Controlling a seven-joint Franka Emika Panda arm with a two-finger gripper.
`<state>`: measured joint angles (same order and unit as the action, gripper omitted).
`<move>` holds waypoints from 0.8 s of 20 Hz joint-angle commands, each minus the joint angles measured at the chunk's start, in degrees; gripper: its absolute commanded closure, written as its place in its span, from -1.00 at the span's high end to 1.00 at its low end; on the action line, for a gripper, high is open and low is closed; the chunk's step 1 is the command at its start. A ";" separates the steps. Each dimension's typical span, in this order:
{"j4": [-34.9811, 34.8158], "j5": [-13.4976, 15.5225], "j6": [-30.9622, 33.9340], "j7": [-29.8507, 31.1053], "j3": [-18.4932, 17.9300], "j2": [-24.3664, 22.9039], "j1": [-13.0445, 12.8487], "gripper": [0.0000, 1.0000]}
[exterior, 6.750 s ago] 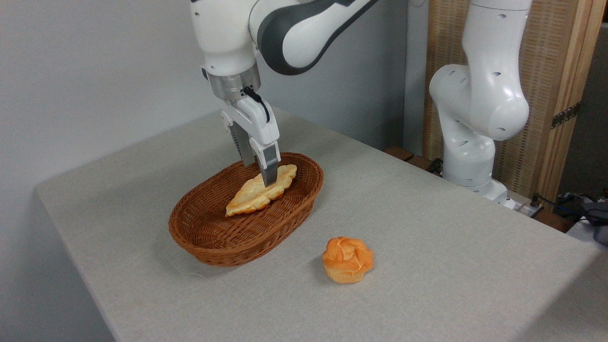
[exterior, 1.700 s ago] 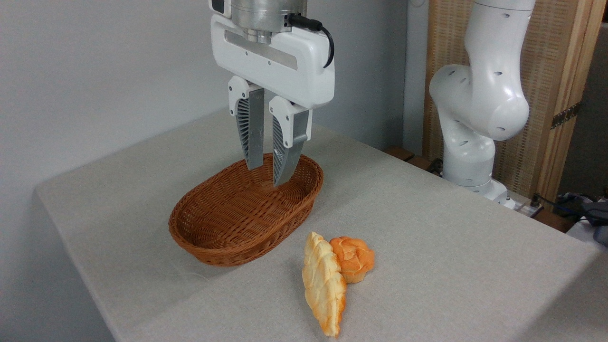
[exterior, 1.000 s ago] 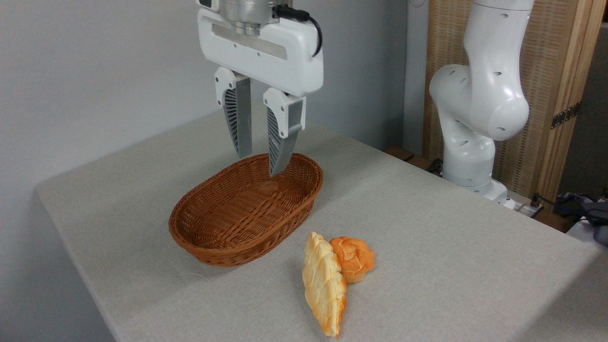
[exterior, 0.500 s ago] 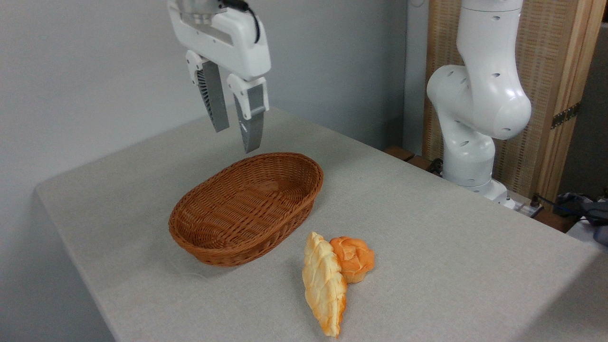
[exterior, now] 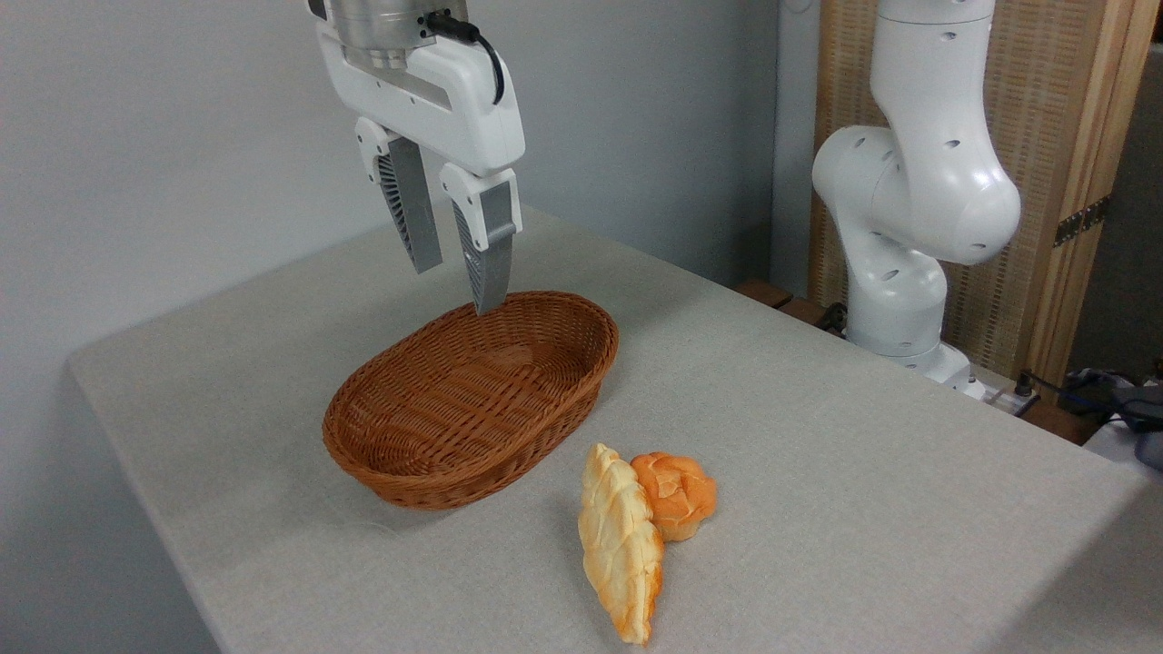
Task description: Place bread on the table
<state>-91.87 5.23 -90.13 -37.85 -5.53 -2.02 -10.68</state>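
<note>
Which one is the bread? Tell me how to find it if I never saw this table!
Find the brown basket in the middle of the grey table. Just in front of it, toward the near edge, two baked things lie touching. The bread is the long, pale yellow, leaf-shaped one with pointed ends, not the small round orange bun beside it.

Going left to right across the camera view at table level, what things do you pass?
Basket → bread → bun → robot base. The bread leans against the bun's left side. The gripper hangs open above the basket's far rim.
</note>
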 commanded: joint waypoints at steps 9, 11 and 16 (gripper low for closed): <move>1.17 -3.73 1.18 -0.03 0.25 0.09 0.57 1.00; 1.17 -3.74 1.18 -0.03 0.25 0.09 0.57 1.00; 1.17 -4.00 1.18 -0.03 0.25 0.09 0.57 1.00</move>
<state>-91.74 2.07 -90.13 -37.92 -5.53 -2.07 -10.36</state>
